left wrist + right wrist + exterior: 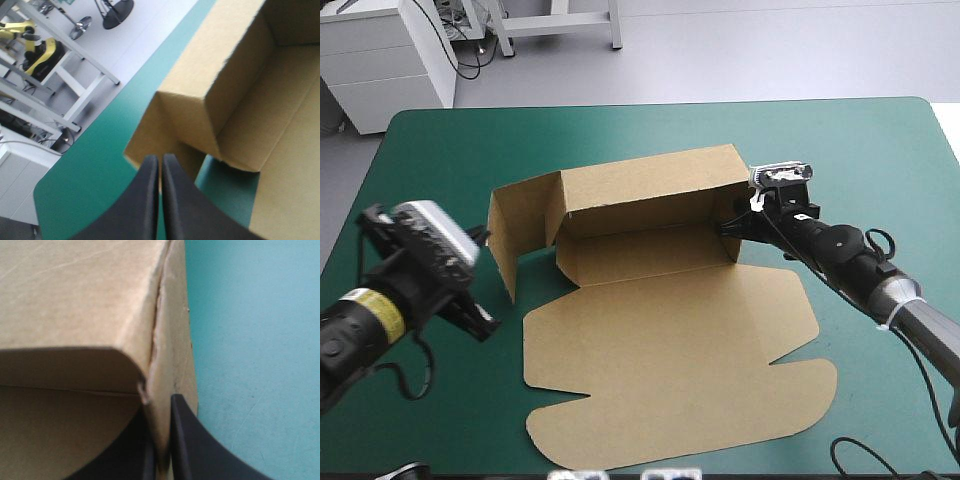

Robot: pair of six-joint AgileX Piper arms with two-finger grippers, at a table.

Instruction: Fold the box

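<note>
High view is showing the brown box [660, 330] lying around the middle of the teal-green table [880, 140], its flat lid panel reaching toward the near edge. Toward the near left corner, the left gripper [485, 322] is hovering just beside the box's raised left wall, its black fingers meeting in one pointed arch, gripping nothing. Farther back, the right gripper [732, 226] is pinching board at the raised far wall's right end, fingers nearly closed.
</note>
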